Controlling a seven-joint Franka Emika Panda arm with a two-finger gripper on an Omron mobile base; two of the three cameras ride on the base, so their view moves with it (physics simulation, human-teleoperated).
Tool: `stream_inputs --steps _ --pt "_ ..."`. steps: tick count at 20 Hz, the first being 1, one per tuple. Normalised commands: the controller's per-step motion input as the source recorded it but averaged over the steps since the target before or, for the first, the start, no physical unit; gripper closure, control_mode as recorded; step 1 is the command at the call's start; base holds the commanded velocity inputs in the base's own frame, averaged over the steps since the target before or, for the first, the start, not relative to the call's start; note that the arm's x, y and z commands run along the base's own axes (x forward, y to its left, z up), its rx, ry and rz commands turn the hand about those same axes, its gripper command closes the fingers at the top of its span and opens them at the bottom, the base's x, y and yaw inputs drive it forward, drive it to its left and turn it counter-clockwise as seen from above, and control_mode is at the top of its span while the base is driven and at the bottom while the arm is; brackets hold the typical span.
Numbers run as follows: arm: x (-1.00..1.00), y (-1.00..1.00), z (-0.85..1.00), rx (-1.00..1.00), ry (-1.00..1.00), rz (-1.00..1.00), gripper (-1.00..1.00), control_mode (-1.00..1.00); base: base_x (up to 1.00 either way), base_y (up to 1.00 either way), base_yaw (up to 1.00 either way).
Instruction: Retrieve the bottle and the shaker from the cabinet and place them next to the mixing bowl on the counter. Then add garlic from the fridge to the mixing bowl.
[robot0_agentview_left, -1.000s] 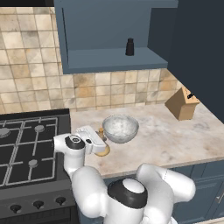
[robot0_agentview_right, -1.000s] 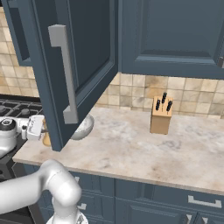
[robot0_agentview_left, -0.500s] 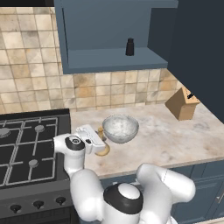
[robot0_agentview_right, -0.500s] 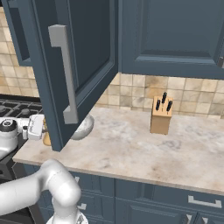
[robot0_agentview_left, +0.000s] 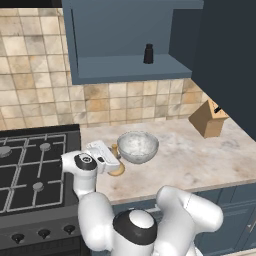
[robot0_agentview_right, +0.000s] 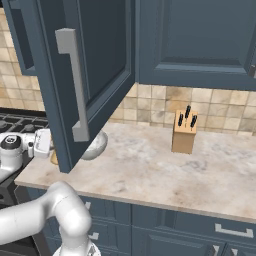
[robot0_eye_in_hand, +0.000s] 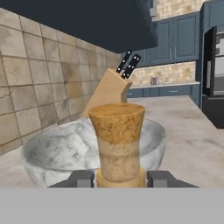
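The small golden-tan flask-shaped bottle stands upright on the beige marbled stone bench, just left of the round translucent grey-white speckled mixing bowl. In the hand view the bottle rises between the two dark fingertips of the end effector, which sit open on either side of its base. In the left base view the end effector reaches in low from the hob side. The small dark cylindrical shaker stands upright on the shelf of the slate-blue wall cabinet, whose door hangs open. A tan wooden knife block with black handles sits farther right on the bench, well apart from the bowl.
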Motion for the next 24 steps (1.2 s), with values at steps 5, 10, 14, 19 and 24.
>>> stream_inputs --steps 5,10,14,19,24 --pt "0.19 0.03 0.00 0.00 -0.09 0.00 1.00 -1.00 0.00 0.00 0.00" --pt "0.25 0.00 0.00 0.00 -0.01 0.00 1.00 -1.00 0.00 0.00 0.00" --pt "0.06 0.00 -0.10 0.00 0.01 0.00 1.00 -1.00 0.00 0.00 0.00" --pt "0.00 0.00 -0.16 0.02 0.00 0.00 1.00 -1.00 0.00 0.00 0.00" --pt "0.00 0.00 -0.06 0.01 0.00 0.00 -1.00 -1.00 0.00 0.00 0.00"
